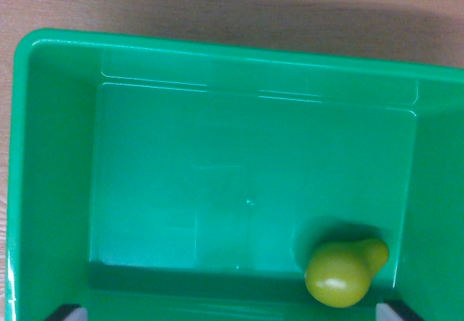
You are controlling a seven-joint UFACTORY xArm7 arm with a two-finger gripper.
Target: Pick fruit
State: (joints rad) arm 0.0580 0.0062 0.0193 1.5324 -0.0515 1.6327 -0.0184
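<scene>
1. The wrist view looks straight down into a glossy green rectangular plastic bin [58, 154] that sits on a light brown wood-grain tabletop [217, 2].
2. Only two dark fingertips [67, 312] of the pincer [232, 314] show, one at each bottom corner of the wrist view, well apart from each other, so the pincer is spread wide with nothing between its tips.
3. A smooth yellow-green pear-shaped fruit [342, 270] lies on the bin floor in the corner toward the wrist view's right, its narrow end pointing up and right.
4. The pear appears in the view just above and inside the right-hand fingertip, but lies far below it, not touching.
5. The pear casts a soft dark shadow on the floor behind it.
</scene>
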